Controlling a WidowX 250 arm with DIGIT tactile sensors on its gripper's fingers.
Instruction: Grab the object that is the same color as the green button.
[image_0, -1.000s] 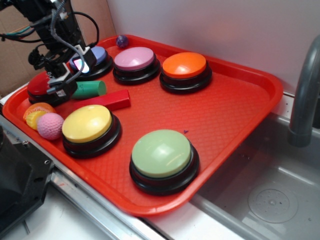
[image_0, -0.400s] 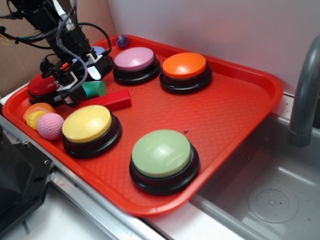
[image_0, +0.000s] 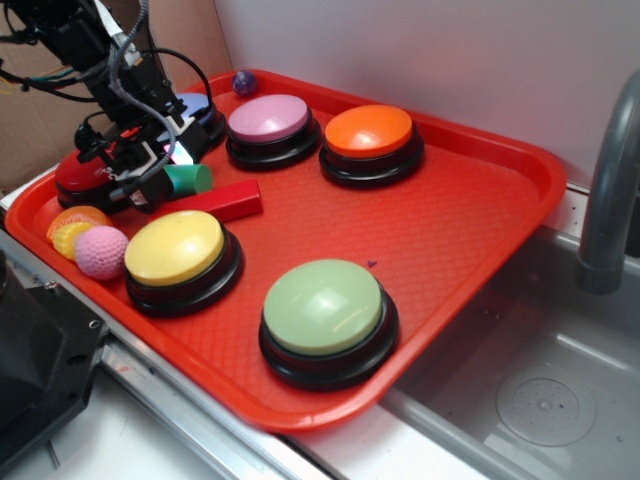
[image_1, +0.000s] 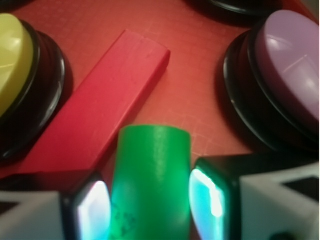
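- Nearest, green button (image_0: 323, 306) at tray's (image_0: 480, 200) front edge.
- Further back, yellow button (image_0: 174, 247), then red block (image_1: 95, 110) alongside.
- Beyond, gripper (image_1: 150, 202) straddling green cylinder (image_1: 151, 180), fingers (image_1: 94, 210) flanking each side, contact unclear.
- Farthest, purple button (image_0: 269, 116).

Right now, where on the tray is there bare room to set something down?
Tray: the right part, beyond the orange button and green button, is bare. Crowded at left: pincer around the green cylinder, red block, yellow button, pink ball.
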